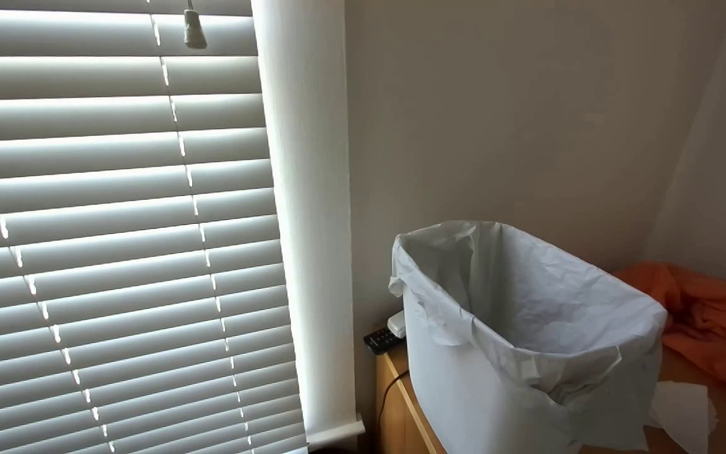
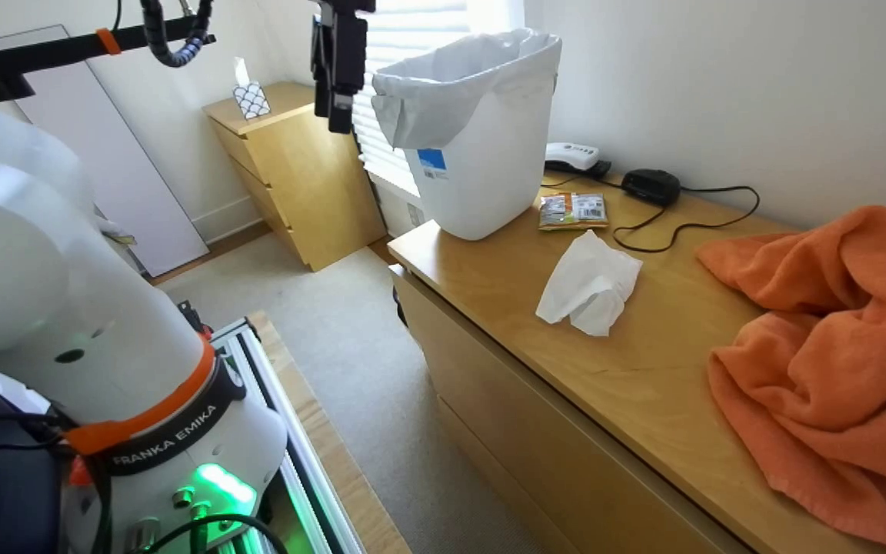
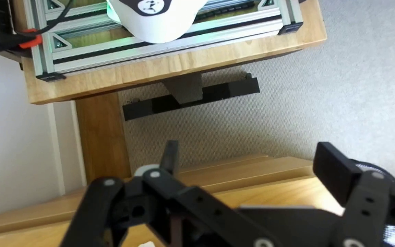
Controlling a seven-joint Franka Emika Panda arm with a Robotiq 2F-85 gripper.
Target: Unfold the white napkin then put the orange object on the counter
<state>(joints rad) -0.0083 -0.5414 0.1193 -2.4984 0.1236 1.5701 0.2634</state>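
The pincer [image 3: 249, 157] stands with its fingers [image 3: 334, 168] parted wide and nothing between them, raised above the level of the counter [image 2: 666, 369] and apart from both task things; in the wrist view the counter's front edge runs below it. Outward from there, a lined bin [image 2: 481, 177] stands by the counter's end edge, near the front corner, and a packet [image 2: 572, 211] lies just beside the bin, toward the rear edge. Farther along, set in from the front edge, the white napkin [image 2: 585, 281] lies on the counter: loosely opened, creased, with a part curled over on the side facing the front edge, so I would judge the unfolding only partly done; how many layers lie under the top one cannot be told. Farthest from the bin's corner, an orange cloth [image 2: 835, 377] lies heaped, reaching toward the rear edge. If that is the orange object, it already rests on the counter, and the second step looks met as to place. What seems left, then, is spreading the napkin flat, though whether the cloth should lie elsewhere on the counter is unclear.
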